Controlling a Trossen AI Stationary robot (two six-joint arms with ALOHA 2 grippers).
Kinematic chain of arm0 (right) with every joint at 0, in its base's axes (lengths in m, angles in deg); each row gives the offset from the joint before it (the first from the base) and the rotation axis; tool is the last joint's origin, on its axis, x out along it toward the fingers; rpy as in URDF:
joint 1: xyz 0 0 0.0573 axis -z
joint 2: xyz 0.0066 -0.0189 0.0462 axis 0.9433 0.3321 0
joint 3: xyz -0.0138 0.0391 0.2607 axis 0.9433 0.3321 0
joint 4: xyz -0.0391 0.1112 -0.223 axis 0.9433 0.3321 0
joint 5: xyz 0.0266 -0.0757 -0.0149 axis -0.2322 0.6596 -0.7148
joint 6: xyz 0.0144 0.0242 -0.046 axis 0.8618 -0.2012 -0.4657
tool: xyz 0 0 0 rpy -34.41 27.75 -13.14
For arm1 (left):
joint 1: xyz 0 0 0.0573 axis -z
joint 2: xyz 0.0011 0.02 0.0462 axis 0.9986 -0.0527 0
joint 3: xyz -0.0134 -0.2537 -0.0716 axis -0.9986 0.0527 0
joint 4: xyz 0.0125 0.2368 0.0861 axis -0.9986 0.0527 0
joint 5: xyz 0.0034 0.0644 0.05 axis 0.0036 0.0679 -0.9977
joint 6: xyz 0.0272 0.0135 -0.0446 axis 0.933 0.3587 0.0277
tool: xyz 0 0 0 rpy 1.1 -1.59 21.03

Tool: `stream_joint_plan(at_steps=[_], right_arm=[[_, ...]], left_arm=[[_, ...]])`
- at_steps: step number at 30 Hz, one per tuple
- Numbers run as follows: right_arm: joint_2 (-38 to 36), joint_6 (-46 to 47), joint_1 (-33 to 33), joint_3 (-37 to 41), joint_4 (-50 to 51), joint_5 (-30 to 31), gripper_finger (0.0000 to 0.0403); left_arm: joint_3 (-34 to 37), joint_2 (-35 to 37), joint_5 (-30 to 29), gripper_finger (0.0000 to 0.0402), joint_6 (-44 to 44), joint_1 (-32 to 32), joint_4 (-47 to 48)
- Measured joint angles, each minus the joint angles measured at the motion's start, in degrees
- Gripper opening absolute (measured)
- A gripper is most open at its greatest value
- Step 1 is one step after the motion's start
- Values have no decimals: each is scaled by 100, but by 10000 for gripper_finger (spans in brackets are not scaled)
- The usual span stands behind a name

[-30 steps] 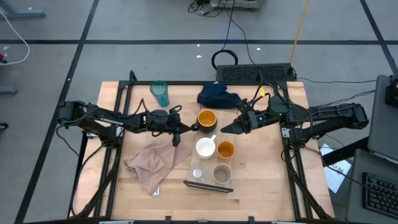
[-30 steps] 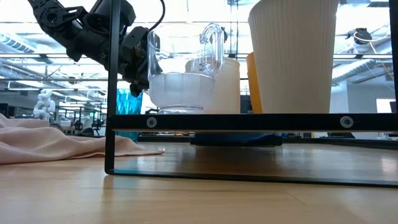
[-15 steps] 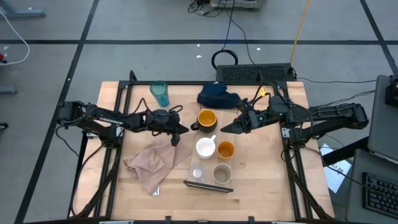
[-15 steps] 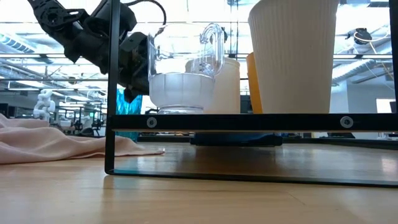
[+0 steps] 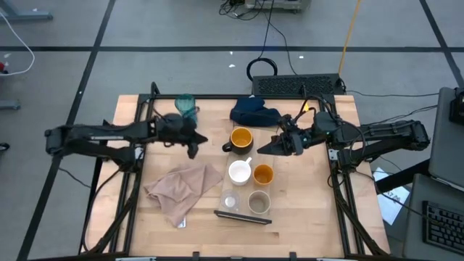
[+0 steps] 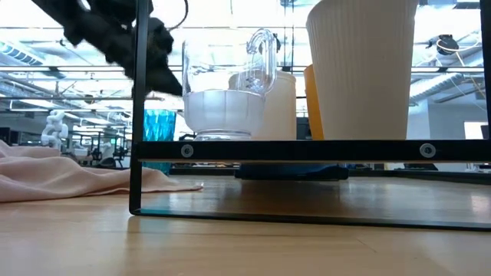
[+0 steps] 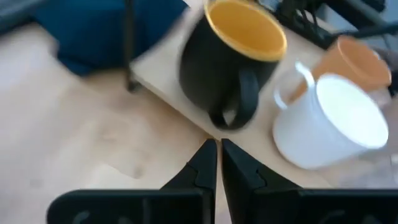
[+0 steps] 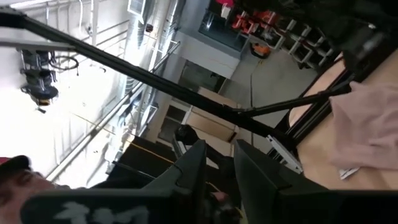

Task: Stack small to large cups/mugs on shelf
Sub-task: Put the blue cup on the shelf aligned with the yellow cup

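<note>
The shelf [image 5: 220,174] is a pale board with a dark strip [image 6: 307,150] at its near end. On it stand the dark yellow-lined mug [image 5: 241,138], white mug [image 5: 239,172], orange cup [image 5: 262,174], clear cup [image 5: 230,201] and beige cup [image 5: 259,201]. The teal tumbler [image 5: 187,108] stands on the table's far left part. My left gripper [image 5: 194,147] hovers shut left of the dark mug [image 7: 233,56], above the table, touching nothing. My right gripper [image 5: 262,149] hangs in the air right of the dark mug, slightly open and with nothing in it.
A pink cloth [image 5: 177,190] lies crumpled left of the shelf, and a dark blue cloth [image 5: 254,112] lies beyond the shelf's far end. Black frame bars [image 5: 138,145] run along both sides of the table. Bare wood shows to the right of the shelf.
My left gripper has risen and drawn back toward the table's far left, away from the dark mug, tipping from steeply downward to nearer level. The cups and the cloth have stayed where they were.
</note>
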Motion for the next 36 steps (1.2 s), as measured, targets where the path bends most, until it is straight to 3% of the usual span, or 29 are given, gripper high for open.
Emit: stream_joint_plan(at_steps=[4,7,12,20,23,27,33,36], right_arm=[[0,-276,-2,0,-2,-4,75],[0,-405,-18,0,-4,-11,75],[0,-620,-202,0,-43,-7,75],[0,-895,-598,1,-45,336,75],[16,-969,-740,0,-47,464,75],[76,-1066,-853,2,-46,475,75],[264,-1068,-936,1,-47,483,75],[377,-1063,-1012,1,-50,479,75]], left_arm=[[-738,314,-151,21,396,-271,1256],[-1230,173,-160,22,852,-444,2394],[-1970,-41,-257,27,1444,-656,3451],[-3098,-53,-889,124,2455,-1208,4675],[-3340,-177,-1122,164,2633,-1523,5068],[-3449,-414,-979,198,3152,-1951,5584],[-3456,-770,-863,206,3718,-2342,5751],[-3457,-921,-507,207,3996,-2528,5802]])
